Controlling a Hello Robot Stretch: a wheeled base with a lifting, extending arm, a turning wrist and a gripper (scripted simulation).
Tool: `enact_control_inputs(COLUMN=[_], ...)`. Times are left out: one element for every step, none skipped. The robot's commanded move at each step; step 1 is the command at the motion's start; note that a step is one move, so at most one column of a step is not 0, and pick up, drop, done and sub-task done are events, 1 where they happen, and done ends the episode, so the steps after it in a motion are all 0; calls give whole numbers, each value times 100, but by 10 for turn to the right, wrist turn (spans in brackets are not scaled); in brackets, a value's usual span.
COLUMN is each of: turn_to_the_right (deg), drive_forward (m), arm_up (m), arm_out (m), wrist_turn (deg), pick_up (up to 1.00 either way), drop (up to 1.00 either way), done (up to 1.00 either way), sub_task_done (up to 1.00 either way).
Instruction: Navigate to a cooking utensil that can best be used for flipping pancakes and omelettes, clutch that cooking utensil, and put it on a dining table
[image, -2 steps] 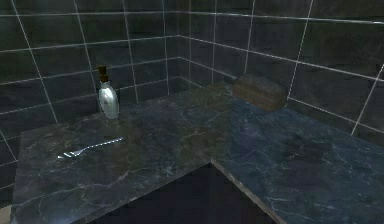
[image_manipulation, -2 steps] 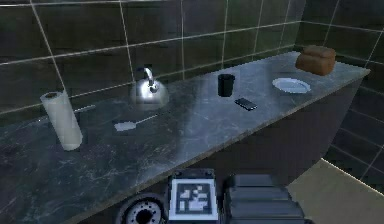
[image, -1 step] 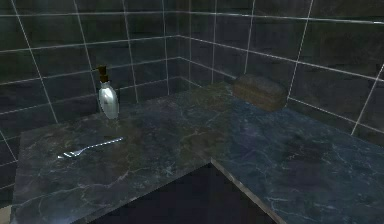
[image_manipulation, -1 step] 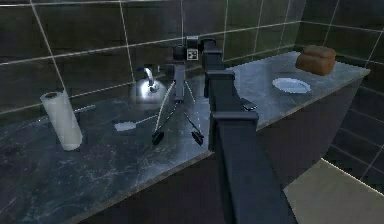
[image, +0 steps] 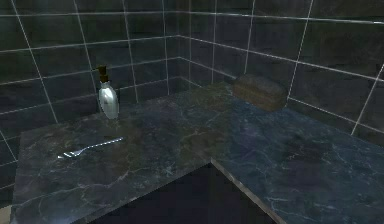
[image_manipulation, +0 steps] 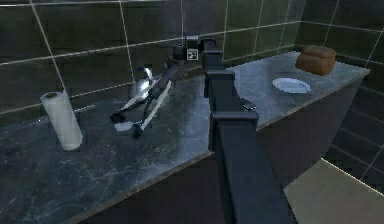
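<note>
- The table (image: 200, 140) is a dark marbled top that runs into a corner of dark tiled walls (image: 60, 40)
- In the forward view a bottle (image: 107, 92) stands upright near the back wall on the left
- A thin silvery utensil (image: 88, 151) lies flat on the table in front of the bottle, apart from it
- A brown loaf (image: 260, 92) sits at the back right, well apart from the bottle
- In the arm side view the arm (image_manipulation: 235, 140) rises from the bottom edge and reaches out over the table toward the wall
- The pincer (image_manipulation: 132, 120) slants down and left toward the marble
- A silvery thing (image_manipulation: 146, 78), curved and shiny, shows at the pincer's body; it is too small to tell whether it is the spatula, or whether the two touch
- I cannot tell whether the pincer is apart or together, nor whether it holds anything
- A white paper roll (image_manipulation: 62, 120) stands upright on the table, near the pincer on its left
- A pale plate (image_manipulation: 291, 85) lies right of the arm, with the loaf just beyond it
</note>
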Motion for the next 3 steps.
enact_control_inputs(turn_to_the_right=[0,0,0], drive_forward=[0,0,0], arm_up=[0,0,0], arm_out=[0,0,0], wrist_turn=[450,450,60], pick_up=[0,0,0], drop=[0,0,0], done=[0,0,0], sub_task_done=[0,0,0])
